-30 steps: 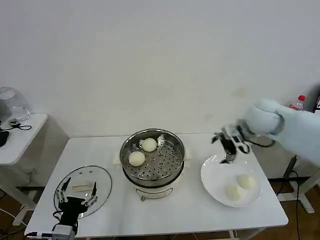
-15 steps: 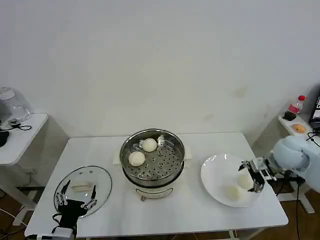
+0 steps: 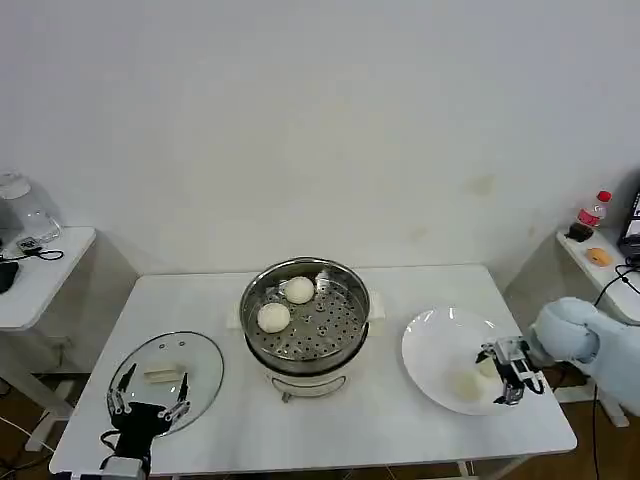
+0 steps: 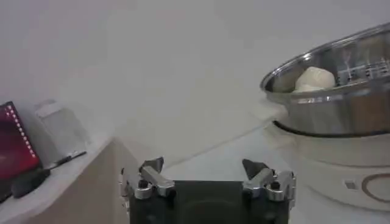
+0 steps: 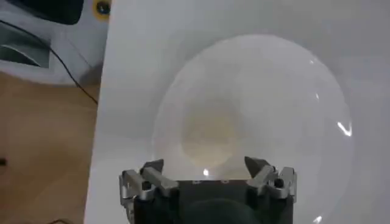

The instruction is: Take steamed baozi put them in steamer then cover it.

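Now right gripper [image 3: 505,372] fingers spread over baozi [image 5: 209,139].

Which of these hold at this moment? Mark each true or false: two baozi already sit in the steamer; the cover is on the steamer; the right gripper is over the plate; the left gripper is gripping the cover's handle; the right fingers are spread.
1. Two baozi sit in the steamer. True.
2. The cover is on the steamer. False: it lies on the table, on the robot's left.
3. The right gripper is over the plate. True.
4. The left gripper grips the cover's handle. False: it is open, holding nothing.
5. The right fingers are spread. True.
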### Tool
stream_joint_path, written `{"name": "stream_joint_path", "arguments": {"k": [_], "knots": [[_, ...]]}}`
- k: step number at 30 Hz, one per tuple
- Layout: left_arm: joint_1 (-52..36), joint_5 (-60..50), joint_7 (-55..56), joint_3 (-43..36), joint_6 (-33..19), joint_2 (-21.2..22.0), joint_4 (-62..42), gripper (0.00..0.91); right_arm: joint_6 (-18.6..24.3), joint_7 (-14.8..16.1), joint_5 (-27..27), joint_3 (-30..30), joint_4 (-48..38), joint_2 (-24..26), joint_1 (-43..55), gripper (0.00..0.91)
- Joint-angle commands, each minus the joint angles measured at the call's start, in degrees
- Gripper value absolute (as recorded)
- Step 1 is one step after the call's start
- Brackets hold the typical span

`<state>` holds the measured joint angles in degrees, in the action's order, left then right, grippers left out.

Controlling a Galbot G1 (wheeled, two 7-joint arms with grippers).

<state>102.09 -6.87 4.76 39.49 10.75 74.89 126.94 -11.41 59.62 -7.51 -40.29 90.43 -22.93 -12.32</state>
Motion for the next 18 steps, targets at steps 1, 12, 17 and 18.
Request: {"name": "stream_joint_path", "arguments": {"k": [1, 12, 17, 18], "knots": [[0.0, 0.0, 0.0, 0.3, 0.0, 0.1, 0.0, 0.907, 0.0, -0.6, -1.2, 1.3, -4.8, -4.1, -3.3, 0.907], [-0.3, 0.0, 0.0, 0.1, -0.1, 0.2, -0.4, 0.907, -1.4, -1.6, -0.7, 1.2, -5.4, -5.3, -2.9, 0.776], [-0.4, 0.0, 0.1, 0.0, -0.1, 0.3, -0.4, 0.907, -2.0, -1.4, -0.5, 1.2, -5.2, -5.2, -3.1, 0.615], [-0.4, 0.0, 0.1, 0.0, -0.1, 0.3, -0.4, 0.907, -2.0, -1.4, -0.5, 1.2, -5.2, -5.2, -3.2, 0.605]]}}
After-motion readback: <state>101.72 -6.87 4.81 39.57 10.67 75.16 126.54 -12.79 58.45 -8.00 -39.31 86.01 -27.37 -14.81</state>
